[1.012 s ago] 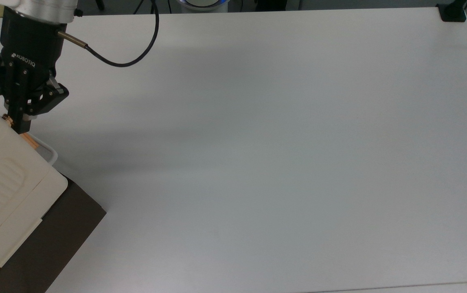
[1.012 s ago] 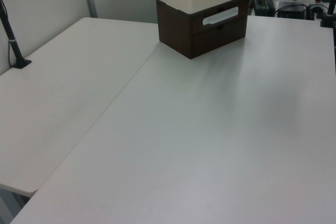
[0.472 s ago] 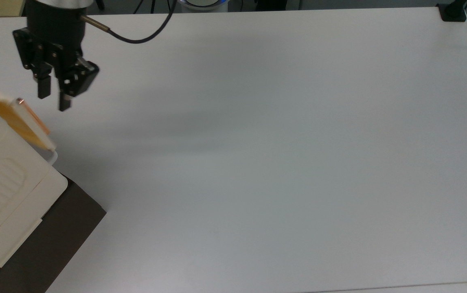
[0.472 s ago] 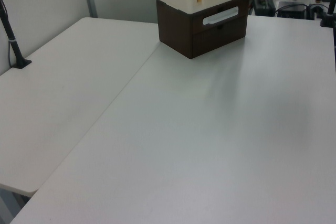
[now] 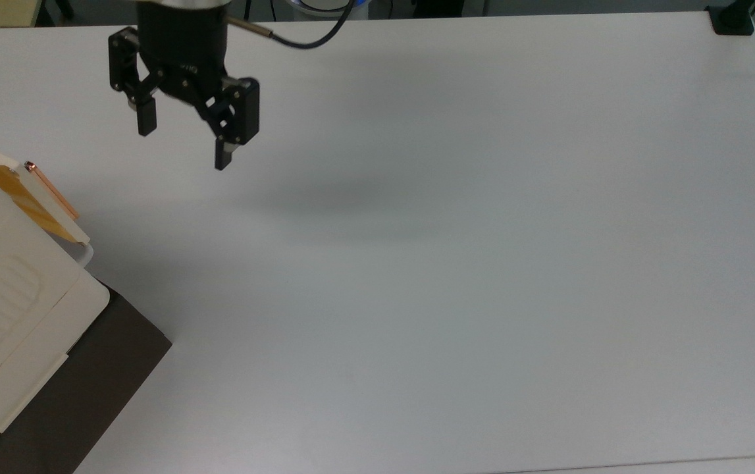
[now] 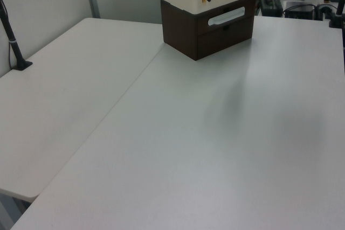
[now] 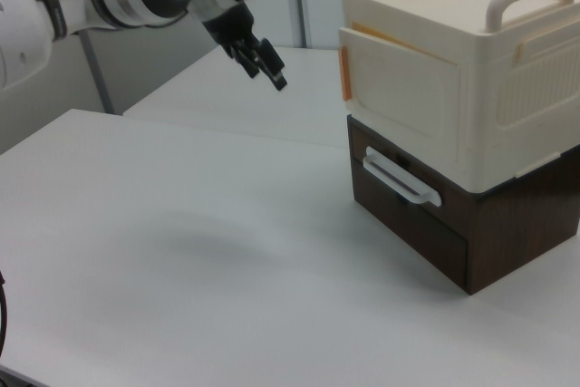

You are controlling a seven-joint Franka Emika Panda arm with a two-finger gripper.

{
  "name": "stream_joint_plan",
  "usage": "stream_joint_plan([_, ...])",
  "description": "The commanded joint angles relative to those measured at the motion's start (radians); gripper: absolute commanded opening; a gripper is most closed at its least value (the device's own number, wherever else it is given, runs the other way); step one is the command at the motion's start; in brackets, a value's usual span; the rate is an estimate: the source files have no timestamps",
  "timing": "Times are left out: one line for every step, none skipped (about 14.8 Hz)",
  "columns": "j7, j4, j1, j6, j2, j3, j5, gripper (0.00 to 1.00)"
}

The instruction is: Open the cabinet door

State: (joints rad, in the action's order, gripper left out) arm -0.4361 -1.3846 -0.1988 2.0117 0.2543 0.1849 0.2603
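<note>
Hovering with fingers spread and holding nothing, the gripper (image 5: 183, 145) is hanging above the white table (image 5: 456, 263), well apart from the cabinet door (image 7: 399, 88). That door is standing slightly ajar on the cabinet (image 7: 471, 70), which is sitting on a dark brown drawer unit (image 7: 435, 224) with a white handle (image 7: 401, 178). Part of the cabinet is cut off at the top view's left edge.
</note>
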Motion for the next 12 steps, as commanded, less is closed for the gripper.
stream_joint_plan([0.022, 0.010, 0.016, 0.043, -0.023, -0.007, -0.018, 1.00])
stream_joint_plan([0.017, 0.010, 0.016, 0.094, -0.023, -0.010, -0.016, 1.00])
stream_joint_plan([0.017, 0.010, 0.016, 0.134, -0.021, -0.015, -0.015, 1.00])
stream_joint_plan([0.016, 0.010, 0.015, 0.165, -0.020, -0.019, -0.015, 1.00])
stream_joint_plan([0.017, 0.010, 0.013, 0.192, -0.018, -0.021, -0.012, 1.00])
stream_joint_plan([0.017, 0.010, 0.012, 0.218, -0.018, -0.022, -0.010, 1.00])
stream_joint_plan([0.020, 0.012, 0.012, 0.249, -0.017, -0.024, -0.010, 1.00])
stream_joint_plan([0.020, 0.012, 0.012, 0.304, -0.015, -0.038, -0.010, 1.00])
stream_joint_plan([0.020, 0.012, 0.012, 0.336, -0.015, -0.045, -0.009, 1.00])
stream_joint_plan([0.022, 0.015, 0.012, 0.363, -0.014, -0.056, -0.004, 1.00])
stream_joint_plan([0.022, 0.024, 0.012, 0.386, -0.012, -0.067, 0.003, 1.00])
stream_joint_plan([0.023, 0.026, 0.013, 0.406, -0.004, -0.076, 0.008, 1.00])
